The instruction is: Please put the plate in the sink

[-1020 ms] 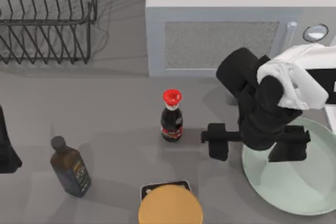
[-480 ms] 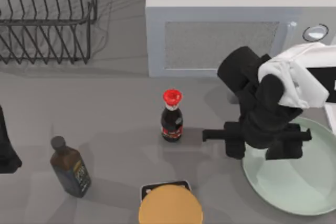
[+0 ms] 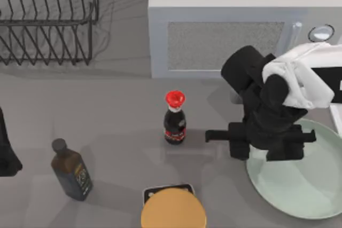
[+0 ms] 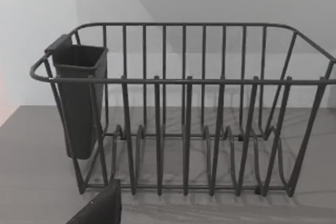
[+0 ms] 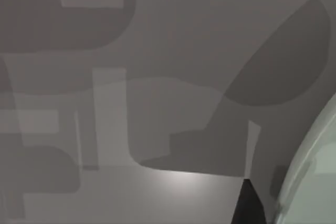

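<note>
The pale mint-green plate [image 3: 299, 185] lies flat at the table's front right, and its rim [image 5: 315, 182] shows in the right wrist view. My right gripper [image 3: 262, 145] hangs over the plate's left rim. One finger [image 3: 238, 142] is outside the rim and the other is over the plate, with a gap still between them. A dark fingertip [image 5: 247, 205] stands just beside the rim. The sink's white rim strip [image 3: 337, 118] runs along the right edge, beyond the plate. My left gripper [image 3: 5, 153] is parked at the left edge.
A grey microwave [image 3: 240, 30] stands behind the right arm. A black wire rack [image 3: 48, 20] [image 4: 184, 119] is at the back left. A red-capped bottle [image 3: 175, 121], a dark bottle [image 3: 71, 170] and a tan-orange disc [image 3: 173, 209] stand left of the plate.
The right gripper's fingers have drawn closer together around the plate's left rim, the outer one sliding right. Over the last half second almost nothing moved. The left arm is still.
</note>
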`<state>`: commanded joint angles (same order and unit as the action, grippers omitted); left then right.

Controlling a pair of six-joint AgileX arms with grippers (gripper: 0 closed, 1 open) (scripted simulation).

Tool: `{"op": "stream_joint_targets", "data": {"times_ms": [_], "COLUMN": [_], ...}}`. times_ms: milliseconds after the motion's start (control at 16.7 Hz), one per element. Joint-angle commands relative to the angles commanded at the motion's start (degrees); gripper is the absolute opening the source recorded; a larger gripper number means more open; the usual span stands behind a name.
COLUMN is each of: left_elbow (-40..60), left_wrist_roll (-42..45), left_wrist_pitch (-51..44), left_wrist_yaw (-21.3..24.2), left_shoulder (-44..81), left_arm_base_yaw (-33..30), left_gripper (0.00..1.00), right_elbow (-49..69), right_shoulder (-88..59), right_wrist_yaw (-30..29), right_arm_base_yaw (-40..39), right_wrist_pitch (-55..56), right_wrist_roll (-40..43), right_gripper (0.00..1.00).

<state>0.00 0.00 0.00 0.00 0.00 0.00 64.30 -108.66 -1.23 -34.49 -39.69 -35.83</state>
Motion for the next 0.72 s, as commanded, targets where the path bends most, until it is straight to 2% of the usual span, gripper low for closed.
{"op": "stream_joint_targets", "data": {"times_ms": [300, 720], "left_elbow": [0.00, 0.00], "left_wrist_roll": [0.00, 0.00], "left_wrist_pitch": [0.00, 0.00], "left_wrist_yaw": [0.00, 0.00], "left_shoulder": [0.00, 0.00], "left_arm_base_yaw": [0.00, 0.00], "left_gripper": [1.00, 1.00], "right_elbow": [6.39, 36.37], "right_shoulder": [-0.59, -0.84], "right_wrist_yaw": [-0.03, 0.01], "right_arm_base_yaw": [-0.09, -0.10], "right_wrist_pitch": [-6.51, -37.33], "right_wrist_roll": [-0.16, -0.14], "right_gripper": [0.00, 0.00]}}
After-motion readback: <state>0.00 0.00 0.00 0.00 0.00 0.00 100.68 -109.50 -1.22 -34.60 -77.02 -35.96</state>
